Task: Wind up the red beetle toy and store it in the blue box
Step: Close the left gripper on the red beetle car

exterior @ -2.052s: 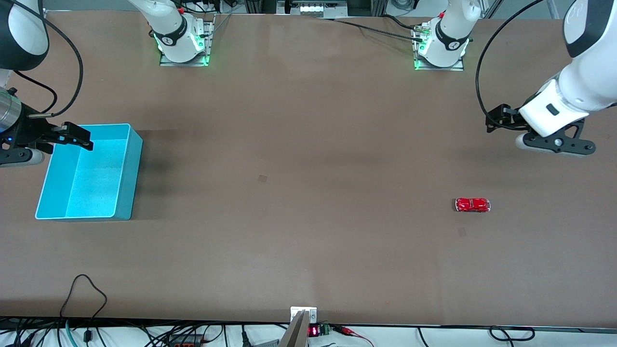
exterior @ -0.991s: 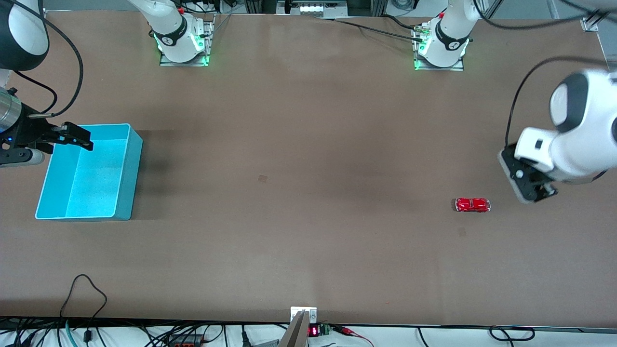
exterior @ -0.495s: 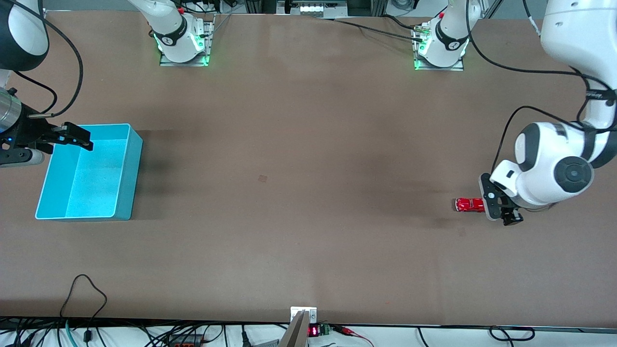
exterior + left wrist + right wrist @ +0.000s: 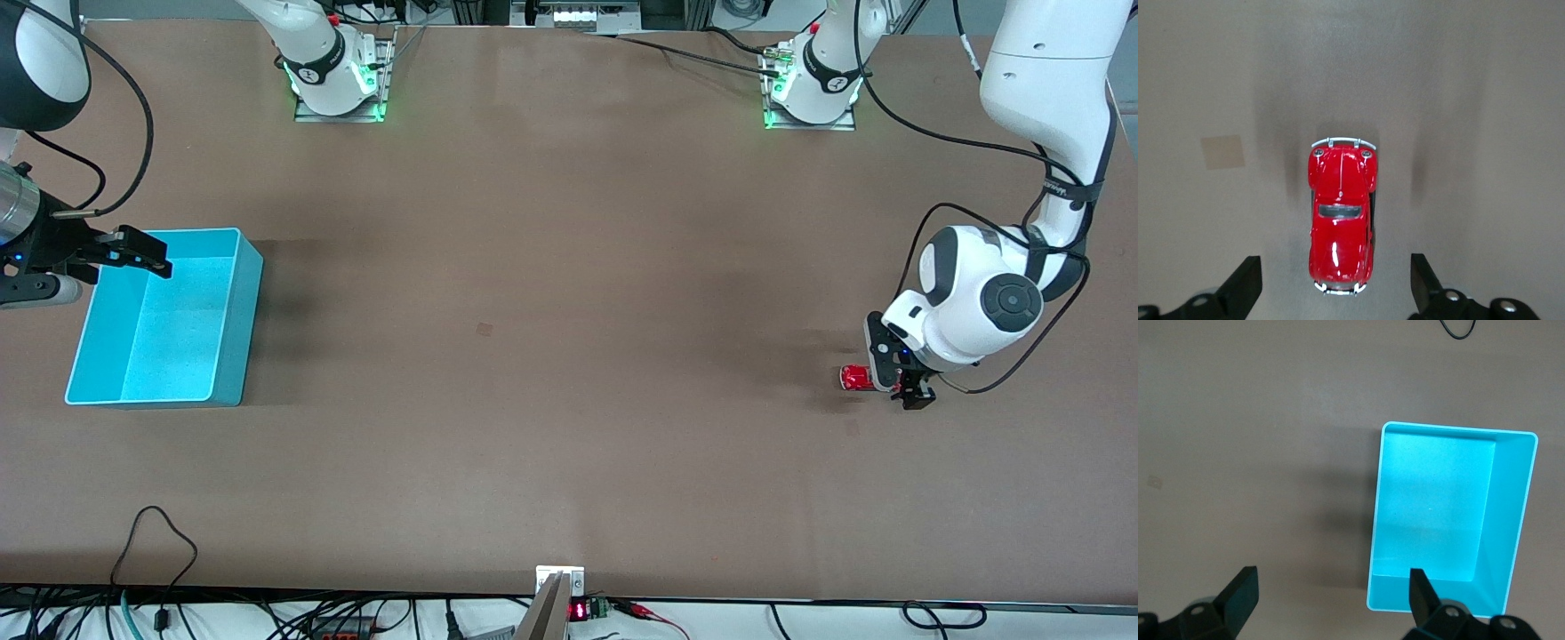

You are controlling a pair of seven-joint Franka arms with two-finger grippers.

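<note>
On bench, front view: red beetle toy (image 4: 854,379) near left arm's end, partly hidden under left gripper (image 4: 896,379); blue box (image 4: 238,313) well apart at right arm's end.
Left gripper, front view: low over rear part of toy, pointed down at bench (image 4: 551,400).
Right gripper, front view: right gripper (image 4: 133,250) hangs over rim of box, arm waiting.
Left wrist view, toy: red beetle toy (image 4: 1341,224) upright on wheels, lengthwise between fingers (image 4: 1243,285), silver bumper at each end.
Left wrist view, gripper state: jaws spread wide, one finger on each flank of toy, clear gaps both sides, nothing gripped.
Right wrist view, box: blue box (image 4: 1515,520) empty, pale speckled floor, set just ahead of fingers (image 4: 1239,590).
Right wrist view, gripper state: spread wide, nothing between fingers.
Handling, judged: likely light and rigid; glossy rounded shell probably slippery, prone to squirting out or rolling on wheels.
Hold point, judged: across flat door flanks at mid-body, low near wheels, not on curved roof or bumpers.
Step in hand, judged: closing on toy ahead of pull-back wind.
</note>
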